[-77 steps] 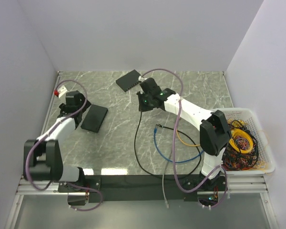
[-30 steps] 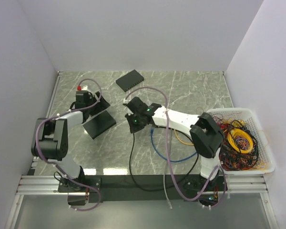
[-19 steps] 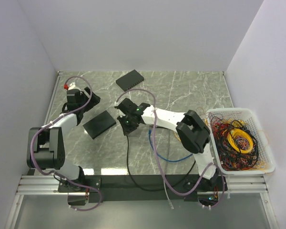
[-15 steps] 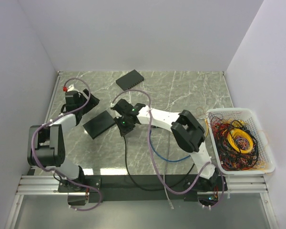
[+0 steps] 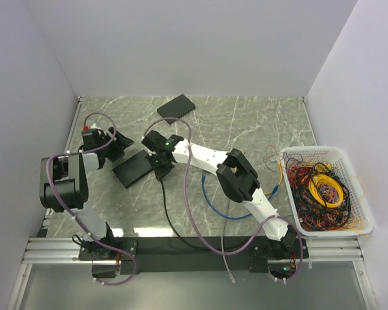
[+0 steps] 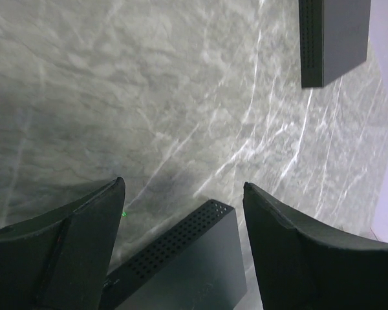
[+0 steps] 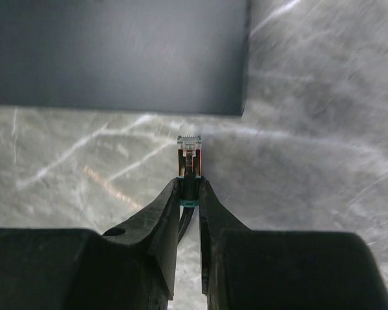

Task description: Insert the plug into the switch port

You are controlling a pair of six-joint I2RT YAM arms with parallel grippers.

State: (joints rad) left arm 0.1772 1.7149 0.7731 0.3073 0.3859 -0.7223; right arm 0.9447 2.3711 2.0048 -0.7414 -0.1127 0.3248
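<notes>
Your right gripper (image 7: 189,185), clamped on clear plug (image 7: 189,145) of black cable (image 5: 163,206), swung from switch (image 5: 176,108) across to black slab (image 5: 132,169). Plug ended well apart from ports, nothing inserted. Your left gripper (image 6: 182,188) hung parted over slab. Only top external view showed switch's port row (image 6: 305,39); only right wrist showed the grip.

We see a grey-green surface (image 5: 258,129), veined white like marble. The switch (image 5: 176,108) at upper centre is dark grey; the slab (image 5: 130,171) at left is black, its edge dotted with holes. The clear connector (image 7: 189,147) glows reddish above a teal band. At right, a white basket (image 5: 310,149) holds yellow, orange and black wires (image 5: 323,190).
</notes>
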